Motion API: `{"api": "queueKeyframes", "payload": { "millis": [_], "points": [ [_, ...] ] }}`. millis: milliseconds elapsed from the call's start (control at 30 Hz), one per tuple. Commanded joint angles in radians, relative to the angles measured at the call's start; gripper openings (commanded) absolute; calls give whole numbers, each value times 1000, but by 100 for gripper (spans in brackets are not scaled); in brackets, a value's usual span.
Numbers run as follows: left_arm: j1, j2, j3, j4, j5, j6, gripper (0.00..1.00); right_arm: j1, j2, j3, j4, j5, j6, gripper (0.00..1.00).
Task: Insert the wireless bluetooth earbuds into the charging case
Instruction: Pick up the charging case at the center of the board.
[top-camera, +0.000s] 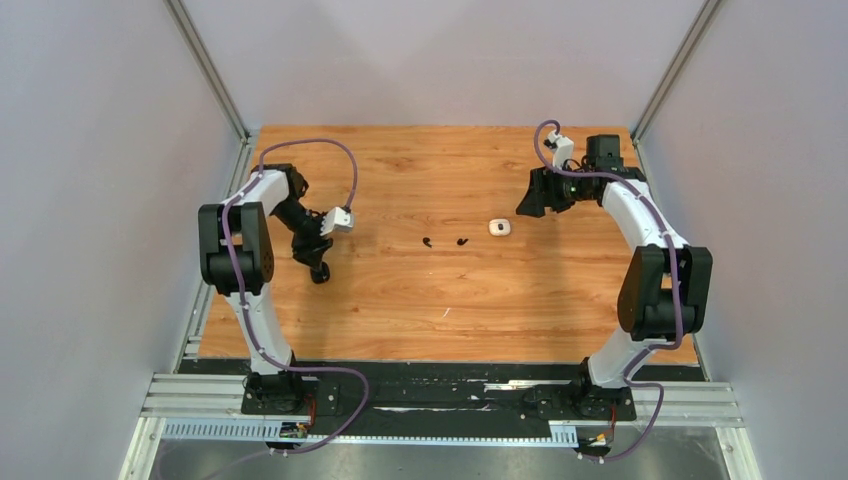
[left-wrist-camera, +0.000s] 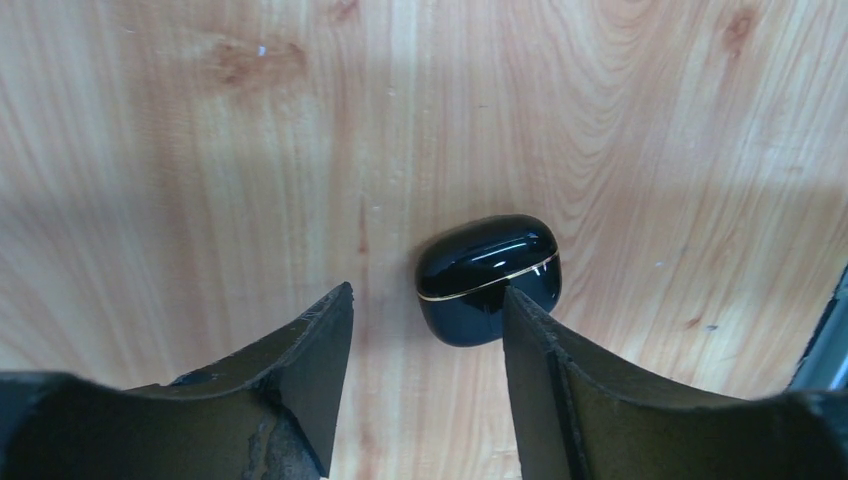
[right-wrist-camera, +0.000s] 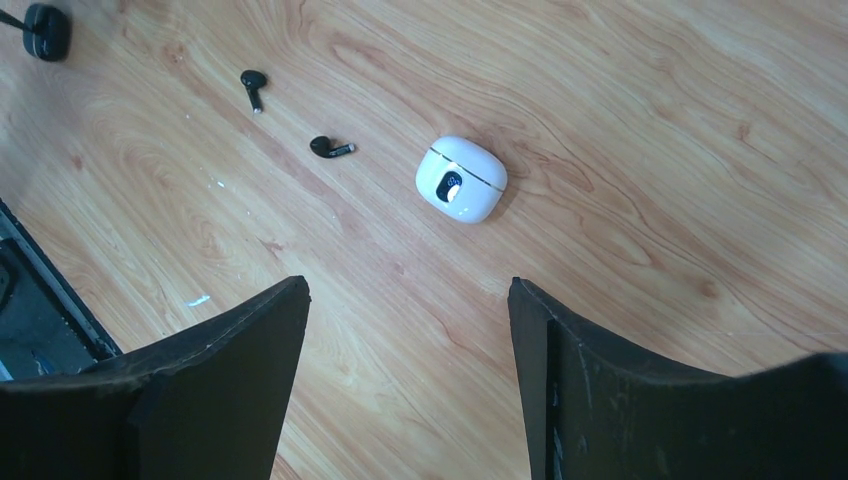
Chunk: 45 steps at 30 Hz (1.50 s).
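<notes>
The left end effector (left-wrist-camera: 425, 296) hangs released, fingers spread. The shut black charging case (left-wrist-camera: 488, 280) lies just ahead of its tips, close by the right-hand finger; I cannot tell whether they touch. Mid-worktop (top-camera: 400, 310) lie two black earbuds, the left earbud (top-camera: 428, 242) and the right earbud (top-camera: 462, 242), near each other. Both are outside any case, with their stems pointing different ways. Just right of them sits a white charging case (right-wrist-camera: 461, 178). The right end effector (right-wrist-camera: 405, 288) also hangs released and looks the nearer arm to the earbuds, which lie ahead and to its left.
</notes>
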Motion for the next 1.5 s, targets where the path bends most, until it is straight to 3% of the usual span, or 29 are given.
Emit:
{"api": "queueKeyframes", "payload": {
  "millis": [0, 333, 567, 767, 1033, 1233, 1467],
  "points": [
    [-6, -20, -70, 95, -24, -56, 64, 3, 22, 65, 34, -44, 24, 73],
    [-2, -86, -17, -21, 23, -142, 70, 2, 32, 77, 40, -68, 42, 73],
    [-5, -236, -219, 142, 20, 137, 77, 2, 23, 55, 58, -82, 65, 73],
    [-6, -168, -143, 54, 18, 316, 77, 4, 22, 53, 58, -86, 70, 73],
    [-46, -192, -245, 95, -28, 532, 75, 3, 4, 40, 57, -79, 70, 73],
    [-109, -212, -282, 74, -19, 569, 66, 3, 2, 31, 57, -84, 76, 73],
    [-145, -200, -285, 49, -34, 497, 42, 3, 24, 51, 57, -88, 82, 73]
  ]
}}
